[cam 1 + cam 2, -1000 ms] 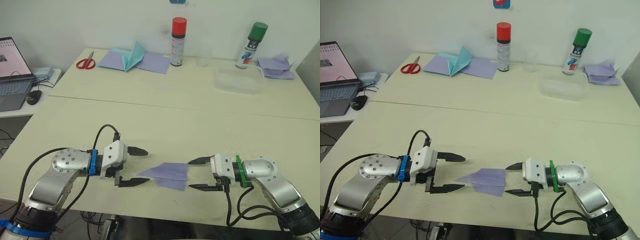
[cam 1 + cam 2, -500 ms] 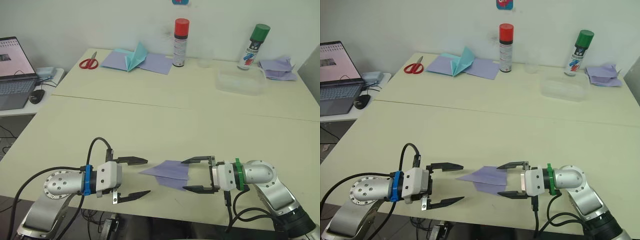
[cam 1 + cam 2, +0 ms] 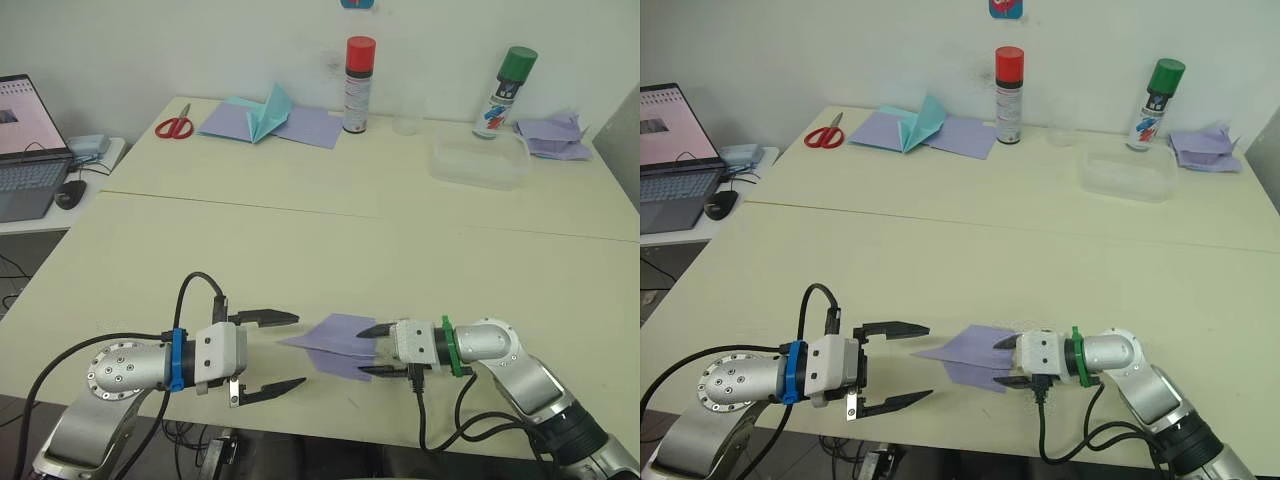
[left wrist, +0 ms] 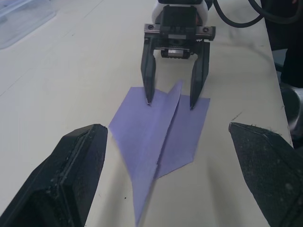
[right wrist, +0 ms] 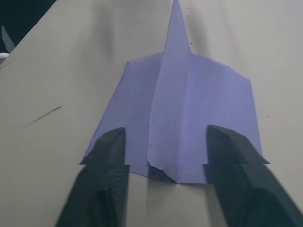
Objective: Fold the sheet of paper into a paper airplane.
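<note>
Pale cream table against a white wall, w/ a seam across it. Near the front edge lies the paper airplane, lavender, nose pointing toward the robot's left, wings flat on the table, centre ridge standing up along its length.

Right gripper sits at the tail end of the airplane, fingers spread partly open, one on each side of the ridge; in the left wrist view the tips come down onto the two wings. Nothing pinched between them. Right wrist view has the airplane lying straight ahead btwn its two fingers, ridge running away from the camera.

Left gripper is just off the nose, fingers wide open, holding nothing, not touching the paper.

Back of the table: red-handled scissors at far left, teal tent-shaped paper on flat lavender sheets, red-capped spray can, small clear cup, clear plastic tub, green-capped spray can, and crumpled lavender scraps at far right. Laptop and mouse on a side desk to the left.
</note>
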`<move>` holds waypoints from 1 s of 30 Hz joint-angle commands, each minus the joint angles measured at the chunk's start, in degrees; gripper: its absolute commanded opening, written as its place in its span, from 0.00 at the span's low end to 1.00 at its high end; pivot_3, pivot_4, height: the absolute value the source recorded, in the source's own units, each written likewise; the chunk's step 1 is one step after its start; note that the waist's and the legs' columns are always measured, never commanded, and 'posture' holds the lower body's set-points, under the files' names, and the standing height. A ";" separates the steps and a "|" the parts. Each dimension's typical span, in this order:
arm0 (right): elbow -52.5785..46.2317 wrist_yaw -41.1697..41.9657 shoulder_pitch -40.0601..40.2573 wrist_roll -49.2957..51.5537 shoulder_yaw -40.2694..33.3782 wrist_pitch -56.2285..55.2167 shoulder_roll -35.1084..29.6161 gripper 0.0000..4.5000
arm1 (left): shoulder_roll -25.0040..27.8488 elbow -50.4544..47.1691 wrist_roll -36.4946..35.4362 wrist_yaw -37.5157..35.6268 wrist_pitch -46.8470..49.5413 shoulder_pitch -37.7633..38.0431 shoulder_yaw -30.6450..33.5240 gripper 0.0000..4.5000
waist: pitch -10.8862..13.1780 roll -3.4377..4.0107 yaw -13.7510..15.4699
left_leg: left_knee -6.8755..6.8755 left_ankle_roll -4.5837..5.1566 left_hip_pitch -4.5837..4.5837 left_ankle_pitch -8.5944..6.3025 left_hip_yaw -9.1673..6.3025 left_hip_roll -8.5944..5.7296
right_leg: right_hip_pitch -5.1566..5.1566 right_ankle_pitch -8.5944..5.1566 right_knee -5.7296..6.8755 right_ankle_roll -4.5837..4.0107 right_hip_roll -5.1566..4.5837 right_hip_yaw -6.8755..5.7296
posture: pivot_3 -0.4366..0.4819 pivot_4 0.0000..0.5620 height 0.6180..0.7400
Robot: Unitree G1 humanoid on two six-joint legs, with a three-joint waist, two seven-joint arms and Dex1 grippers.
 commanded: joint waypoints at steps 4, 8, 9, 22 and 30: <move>-1.10 -1.79 0.77 2.99 -1.80 5.88 1.36 0.01 | -0.48 -1.17 -1.25 0.67 0.60 -1.76 0.03 1.00 | -0.01 0.00 0.00 | 0.02 0.00 0.00 0.00 0.00 0.00 | 0.01 0.00 0.02 0.00 0.01 0.01 | 0.48 0.27 1.00; -3.55 -4.18 1.49 9.78 -5.84 16.43 3.56 0.01 | -0.42 -1.55 -2.52 0.83 1.91 -2.43 0.86 1.00 | -0.01 0.00 0.00 | 0.02 0.00 0.00 0.00 -0.02 0.01 | 0.01 0.01 0.06 0.00 0.01 0.00 | 0.48 0.27 1.00; -4.78 -5.15 1.75 12.96 -7.72 21.18 4.31 0.01 | -0.29 -1.76 -3.11 0.91 2.45 -2.76 1.28 1.00 | -0.01 0.00 -0.01 | 0.04 0.00 0.00 0.00 -0.02 0.01 | 0.00 0.01 0.08 0.00 0.01 0.00 | 0.48 0.27 1.00; -20.81 -26.46 9.58 20.12 -23.73 44.93 4.54 0.01 | -2.30 -6.51 -6.96 7.05 10.22 -6.48 1.10 1.00 | -0.02 -0.01 -0.26 | 0.24 -0.02 -0.02 0.00 -0.05 0.00 | -0.05 0.00 0.42 0.02 0.05 0.03 | 0.48 0.27 1.00; -21.99 -28.91 9.63 19.65 -22.15 45.02 3.58 0.29 | -2.65 -4.74 -6.34 6.21 10.16 -8.06 -0.06 1.00 | -0.02 0.00 -0.17 | 0.31 -0.08 0.01 0.05 -0.04 0.00 | -0.08 -0.01 0.57 0.03 0.10 0.08 | 0.48 0.27 1.00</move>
